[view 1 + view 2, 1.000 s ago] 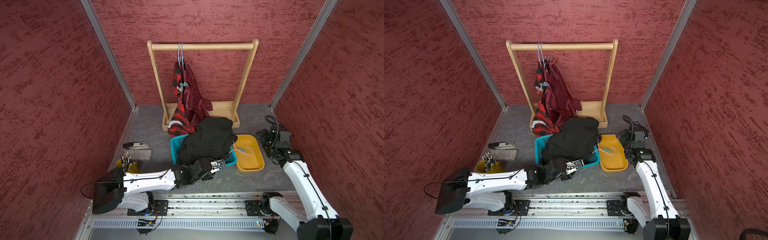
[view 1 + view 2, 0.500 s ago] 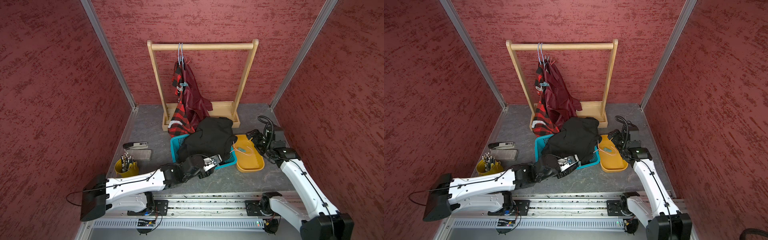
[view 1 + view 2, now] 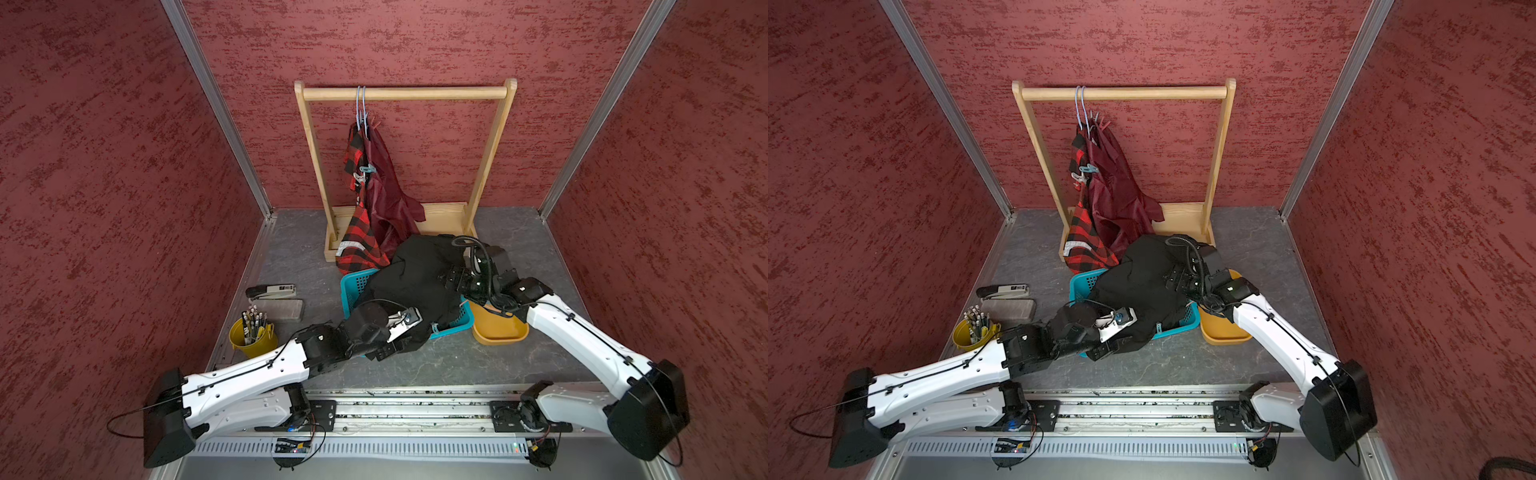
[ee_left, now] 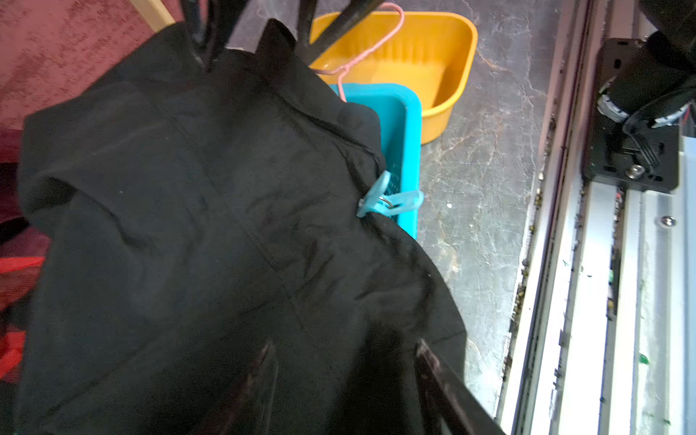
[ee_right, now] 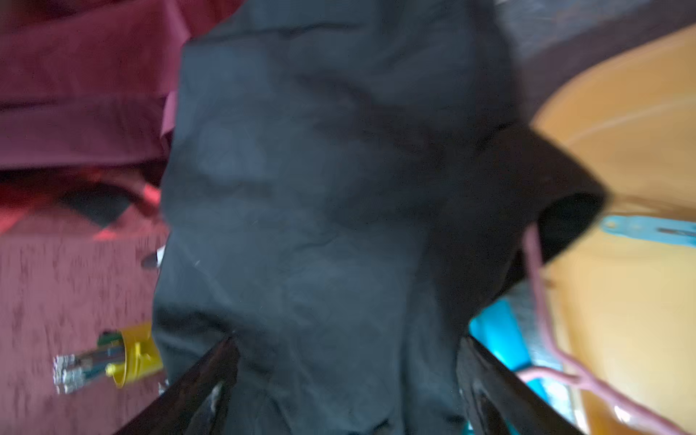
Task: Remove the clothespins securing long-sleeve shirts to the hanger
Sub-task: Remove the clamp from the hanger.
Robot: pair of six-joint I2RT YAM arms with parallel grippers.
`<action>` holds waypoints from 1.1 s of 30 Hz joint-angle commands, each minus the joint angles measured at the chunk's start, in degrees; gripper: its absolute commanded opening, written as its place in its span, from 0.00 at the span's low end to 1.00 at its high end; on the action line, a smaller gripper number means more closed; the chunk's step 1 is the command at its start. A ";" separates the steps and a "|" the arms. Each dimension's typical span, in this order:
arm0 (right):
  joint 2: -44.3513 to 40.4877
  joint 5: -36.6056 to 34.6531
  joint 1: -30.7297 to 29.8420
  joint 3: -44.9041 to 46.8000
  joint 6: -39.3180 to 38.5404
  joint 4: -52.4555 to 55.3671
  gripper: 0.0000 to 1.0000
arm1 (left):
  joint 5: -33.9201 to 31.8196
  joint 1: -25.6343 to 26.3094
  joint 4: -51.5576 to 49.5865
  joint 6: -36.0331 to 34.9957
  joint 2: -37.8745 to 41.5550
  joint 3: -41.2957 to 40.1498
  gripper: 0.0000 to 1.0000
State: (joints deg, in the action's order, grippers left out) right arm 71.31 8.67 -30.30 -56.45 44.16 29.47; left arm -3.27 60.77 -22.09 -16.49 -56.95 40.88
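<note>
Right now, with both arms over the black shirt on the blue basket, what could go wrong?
1. The left jaws stand open over loose folds of the black shirt, short of the clothespin; closing here would probably grab cloth only.
2. The pink hanger reaches into the orange tray; tugging the shirt may drag it along.
3. The left arm and right arm work close above the basket and might collide.

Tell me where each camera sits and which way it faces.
Both top views: high at the front, looking down toward the rack; left arm and right arm show.
Left wrist: behind the left gripper, facing the black shirt and clothespin; fingers show.
Right wrist: behind the right gripper, blurred, facing that shirt; fingers show.
Both wrist views share shirt, basket, tub.
</note>
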 commanded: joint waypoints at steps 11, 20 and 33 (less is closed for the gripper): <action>1.69 -1.02 -2.46 0.51 0.24 -5.35 0.92 | 1.09 4.00 -2.90 -1.79 -5.48 1.93 0.63; -0.41 -1.37 -2.48 1.95 0.08 -4.84 0.92 | -2.38 4.00 -1.78 -0.79 -6.38 2.88 0.18; -3.32 -0.87 -2.46 -0.49 -7.44 -2.72 0.97 | -3.22 -1.72 -0.18 3.44 -6.01 3.91 0.00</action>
State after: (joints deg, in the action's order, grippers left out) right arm 70.19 8.29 -32.69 -54.54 39.51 26.41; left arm -6.35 60.93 -23.77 -15.20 -63.48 42.98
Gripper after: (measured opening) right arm 0.968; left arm 0.058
